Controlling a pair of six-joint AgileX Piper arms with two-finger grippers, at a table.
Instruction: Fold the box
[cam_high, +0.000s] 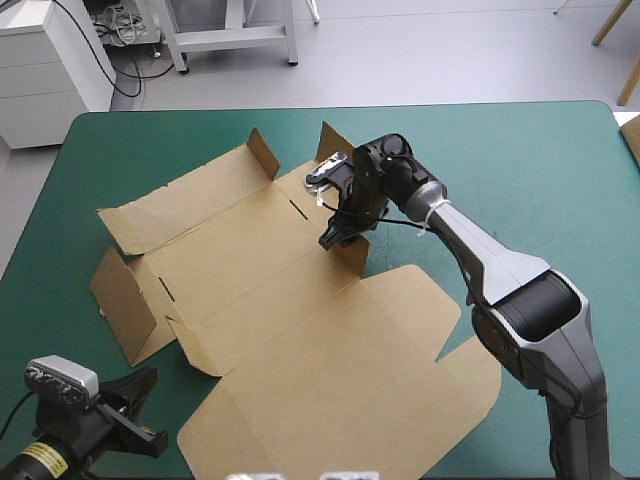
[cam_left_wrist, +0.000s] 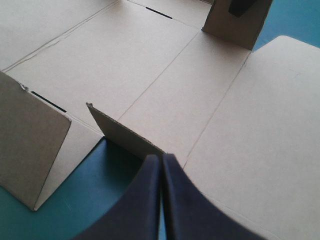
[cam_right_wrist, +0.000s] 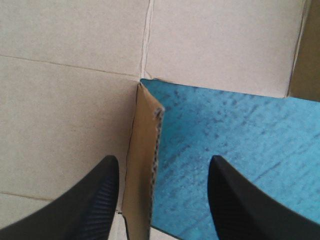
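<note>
Now an upright corrugated flap (cam_right_wrist: 142, 170) of the brown box (cam_high: 300, 330) is straddled by the spread right gripper (cam_right_wrist: 163, 159), with the left gripper (cam_left_wrist: 161, 157) pressed together near its edge.

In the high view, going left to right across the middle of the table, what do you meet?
Teal-green cover → raised side flap → flat base panel → right end effector, open astride an upright flap → bare cover again.
</note>
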